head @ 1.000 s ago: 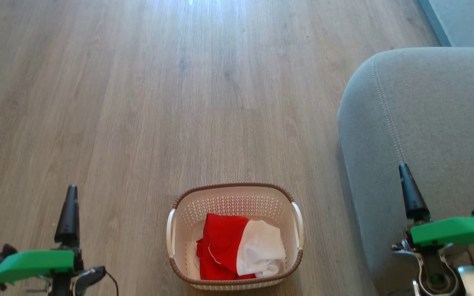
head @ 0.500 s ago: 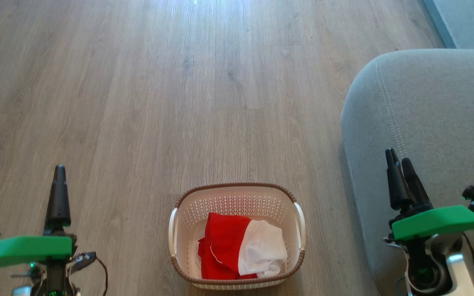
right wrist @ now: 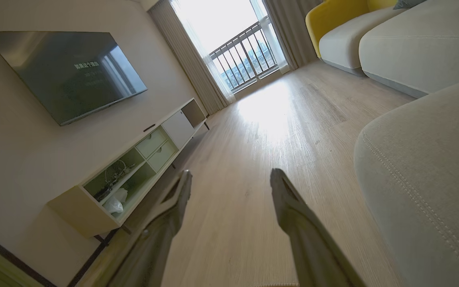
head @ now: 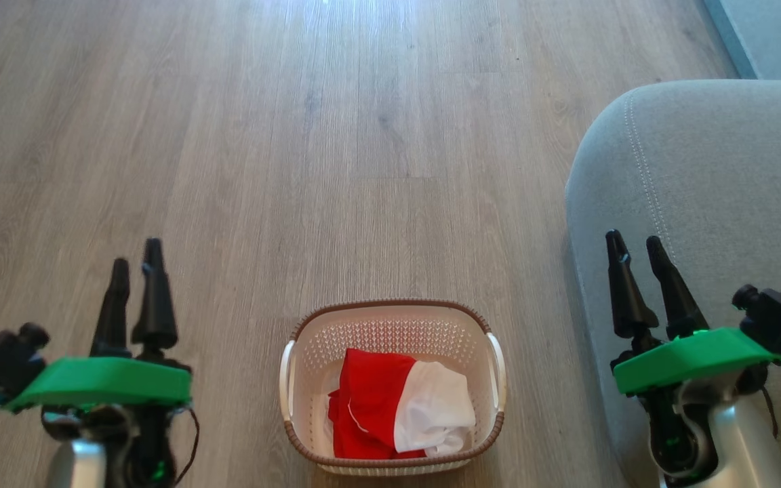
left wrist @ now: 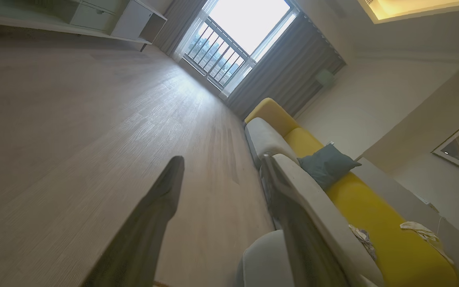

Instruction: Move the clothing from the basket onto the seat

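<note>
The left hand (head: 136, 252), at the lower left of the head view, stood above the wooden floor (head: 363, 135) with its two dark fingers parted and nothing between them. In the left wrist view the same fingers stood wide apart over bare floorboards, with a yellow sofa (left wrist: 373, 215) further off at the right.

The basket (head: 390, 332) rested on the floor at the bottom centre of the head view, to the right of the left hand and well apart from it, roughly midway between the two hands. The clothing (head: 397, 413) lay bunched inside the basket, below its brown rim, with red fabric to the left and white fabric to the right.

The grey seat (head: 723, 190) filled the right side of the view. It stood near the basket, with a strip of floor showing between them.

The right hand (head: 632, 237), at the lower right, was seen against the seat's rounded edge, its fingers spread and empty. The clothing lay to its left, well apart. In the right wrist view its fingers gaped over the floor, between a low cabinet (right wrist: 150, 143) at the left and the seat at the right.
</note>
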